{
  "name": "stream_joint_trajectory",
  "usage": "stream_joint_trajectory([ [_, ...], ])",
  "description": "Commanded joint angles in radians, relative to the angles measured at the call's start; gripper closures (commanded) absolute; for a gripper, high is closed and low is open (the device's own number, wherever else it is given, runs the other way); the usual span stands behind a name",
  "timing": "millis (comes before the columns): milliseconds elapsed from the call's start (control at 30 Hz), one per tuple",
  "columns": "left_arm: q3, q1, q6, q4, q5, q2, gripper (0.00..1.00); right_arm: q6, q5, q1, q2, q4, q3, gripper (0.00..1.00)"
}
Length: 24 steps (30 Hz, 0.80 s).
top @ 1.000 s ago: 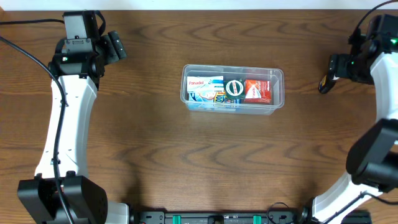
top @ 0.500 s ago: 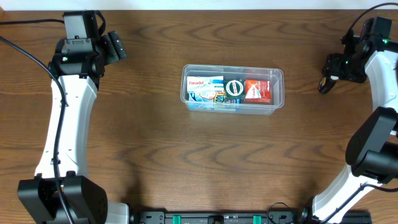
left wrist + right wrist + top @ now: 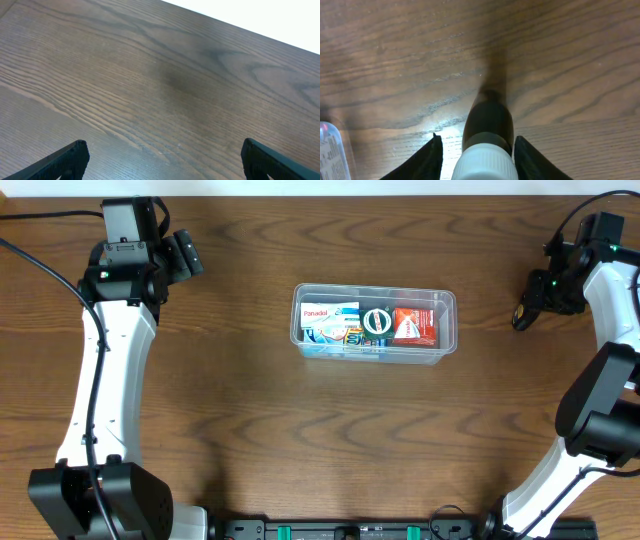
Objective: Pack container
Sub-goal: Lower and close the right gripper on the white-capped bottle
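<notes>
The clear plastic container (image 3: 447,301) sits at the table's centre. It holds a white Panadol box (image 3: 329,313), a round dark-lidded item (image 3: 377,322) and a red box (image 3: 414,326). Its corner shows at the right wrist view's lower left (image 3: 329,150). My right gripper (image 3: 528,304) is far right of it, closing on a dark bottle (image 3: 520,316) with a white cap (image 3: 482,165); the bottle (image 3: 488,120) points down at the wood between the fingers (image 3: 427,160). My left gripper (image 3: 186,252) is open and empty at the far left, over bare wood (image 3: 164,150).
The brown wooden table (image 3: 300,440) stretches all around the container. The table's white back edge (image 3: 350,188) runs along the top. Both arm bases stand at the front corners.
My right arm's wrist has moved down and slightly to the left, with the bottle still at about the same spot. The left arm and the container have not moved.
</notes>
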Motion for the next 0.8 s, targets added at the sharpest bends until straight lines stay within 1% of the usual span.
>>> stream_joint_trajectory([
  [0, 0.018, 0.003, -0.002, -0.003, -0.002, -0.015, 0.02, -0.003, -0.009, -0.008, 0.003, 0.002, 0.008, 0.58],
  [67, 0.018, 0.003, -0.002, -0.003, -0.002, -0.015, 0.02, -0.011, -0.009, -0.007, 0.003, 0.003, 0.008, 0.61],
  [200, 0.018, 0.003, -0.002, -0.003, -0.002, -0.015, 0.02, -0.057, -0.008, -0.007, 0.003, 0.003, 0.008, 0.62],
  [300, 0.018, 0.003, -0.002, -0.003, -0.002, -0.015, 0.02, -0.059, -0.005, -0.007, 0.002, 0.002, 0.009, 0.64],
  [367, 0.018, 0.003, -0.002, -0.003, -0.002, -0.015, 0.02, -0.059, -0.005, -0.007, 0.002, 0.002, 0.009, 0.67],
  [433, 0.018, 0.003, -0.002, -0.003, -0.002, -0.015, 0.02, -0.059, -0.005, -0.007, 0.002, 0.002, 0.009, 0.73],
  [467, 0.018, 0.003, -0.002, -0.003, -0.002, -0.015, 0.02, -0.059, -0.005, -0.007, 0.002, 0.002, 0.009, 0.73],
  [767, 0.018, 0.003, -0.002, -0.003, -0.002, -0.015, 0.02, -0.058, -0.006, -0.004, -0.021, -0.018, 0.023, 0.75],
])
